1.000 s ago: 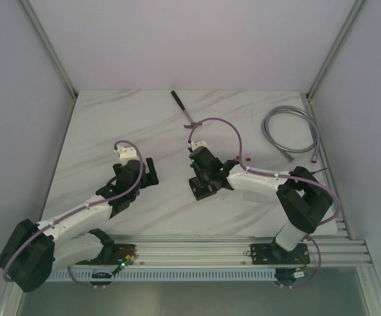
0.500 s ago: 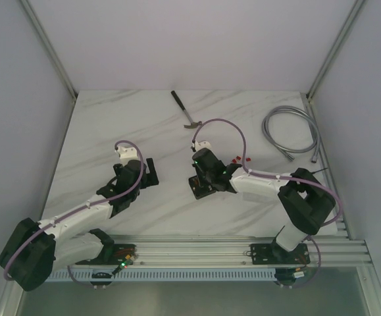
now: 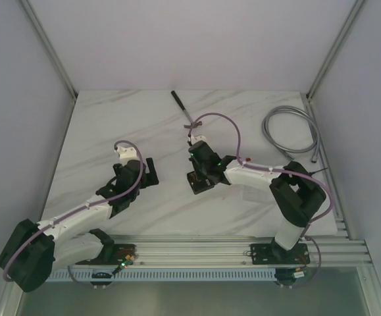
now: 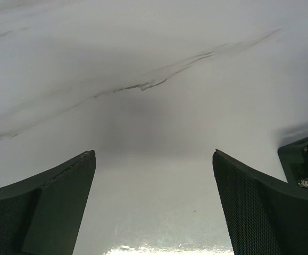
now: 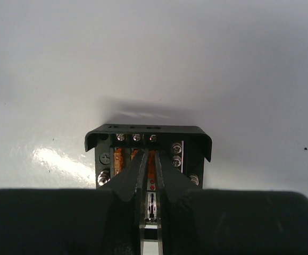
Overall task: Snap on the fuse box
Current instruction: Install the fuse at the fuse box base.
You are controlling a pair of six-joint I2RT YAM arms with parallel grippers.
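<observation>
The fuse box (image 3: 197,182) is a small black square box on the marble table, lying open side up. In the right wrist view the fuse box (image 5: 148,129) shows orange fuses and silver screws inside. My right gripper (image 3: 201,172) hovers right over it. The right gripper (image 5: 149,155) has its tips down among the slots and is shut on a small orange fuse (image 5: 151,204) pinched in the narrow gap. My left gripper (image 3: 151,172) rests to the left of the box. The left gripper (image 4: 154,154) is open and holds nothing. A corner of the fuse box (image 4: 302,162) shows at the left wrist view's right edge.
A hammer (image 3: 183,108) lies at the far middle of the table. A coiled grey hose (image 3: 292,128) sits at the far right. A small red fuse (image 3: 248,160) lies beside the right arm. Frame walls enclose the table on three sides.
My right gripper has shifted a little farther back and left over the fuse box, and its forearm swung with it. The left arm has not moved.
</observation>
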